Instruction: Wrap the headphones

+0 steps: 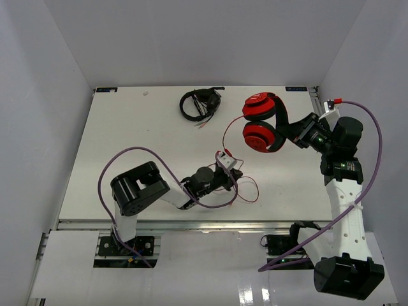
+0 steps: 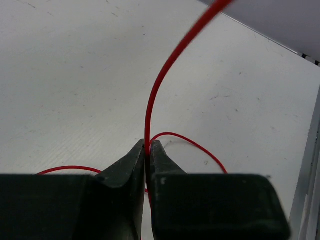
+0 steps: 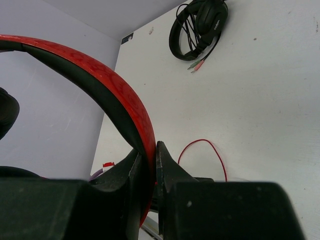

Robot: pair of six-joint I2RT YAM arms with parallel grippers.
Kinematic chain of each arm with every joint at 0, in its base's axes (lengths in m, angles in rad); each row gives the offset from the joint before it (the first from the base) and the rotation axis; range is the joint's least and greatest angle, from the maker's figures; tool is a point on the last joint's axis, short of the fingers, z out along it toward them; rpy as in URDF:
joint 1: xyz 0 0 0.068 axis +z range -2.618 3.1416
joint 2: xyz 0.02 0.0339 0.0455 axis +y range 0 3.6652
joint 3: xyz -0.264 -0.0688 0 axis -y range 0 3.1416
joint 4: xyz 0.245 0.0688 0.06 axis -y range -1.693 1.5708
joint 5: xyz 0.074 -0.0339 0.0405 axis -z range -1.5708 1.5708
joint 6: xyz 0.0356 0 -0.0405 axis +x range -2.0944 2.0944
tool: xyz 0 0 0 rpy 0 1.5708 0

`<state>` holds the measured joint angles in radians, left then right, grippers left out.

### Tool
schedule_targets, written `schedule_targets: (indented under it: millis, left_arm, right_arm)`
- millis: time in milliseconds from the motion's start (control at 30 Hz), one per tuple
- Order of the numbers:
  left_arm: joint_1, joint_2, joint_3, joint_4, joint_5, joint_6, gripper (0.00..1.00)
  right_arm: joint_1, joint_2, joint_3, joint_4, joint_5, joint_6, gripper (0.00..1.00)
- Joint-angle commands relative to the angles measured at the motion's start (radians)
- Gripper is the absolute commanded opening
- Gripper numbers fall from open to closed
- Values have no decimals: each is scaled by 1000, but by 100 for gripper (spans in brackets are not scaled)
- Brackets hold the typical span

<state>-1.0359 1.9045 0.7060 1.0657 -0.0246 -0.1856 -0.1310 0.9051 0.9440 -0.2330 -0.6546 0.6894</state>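
The red headphones [image 1: 261, 122] hang at the right rear of the table, and my right gripper [image 1: 294, 135] is shut on their black-lined headband [image 3: 120, 95]. Their thin red cable [image 1: 224, 137] runs from the ear cups down to my left gripper [image 1: 234, 171] near the table's middle. In the left wrist view the jaws are pinched together on the red cable [image 2: 157, 85], which rises from between the fingertips [image 2: 136, 152]. More cable loops [image 1: 250, 190] lie on the table beside that gripper. The plug is not visible.
Black headphones [image 1: 199, 104] with a bundled cable lie at the rear centre, also seen as black headphones [image 3: 197, 27] in the right wrist view. The white table [image 1: 127, 127] ends at a metal rail [image 1: 191, 224] in front; grey walls surround it.
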Motion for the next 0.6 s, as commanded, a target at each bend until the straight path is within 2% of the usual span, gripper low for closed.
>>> schedule_targets:
  millis: [0, 167, 267, 433, 567]
  left_arm:
    - [0, -78, -19, -12, 103, -47, 0]
    - [-44, -237, -95, -165, 86, -93, 0]
    - [-100, -338, -127, -303, 42, -121, 0]
    - [-171, -445, -98, -635, -56, -259, 0]
    - [-209, -495, -94, -807, -63, -327, 0]
  right_arm:
    - [-5, -31, 32, 26, -2, -9, 8]
    - [-5, -38, 57, -48, 123, -64, 8]
    - [-5, -44, 79, -89, 276, -71, 8]
    - [-5, -59, 53, -88, 439, -94, 8]
    - [-10, -63, 16, -64, 512, -90, 8]
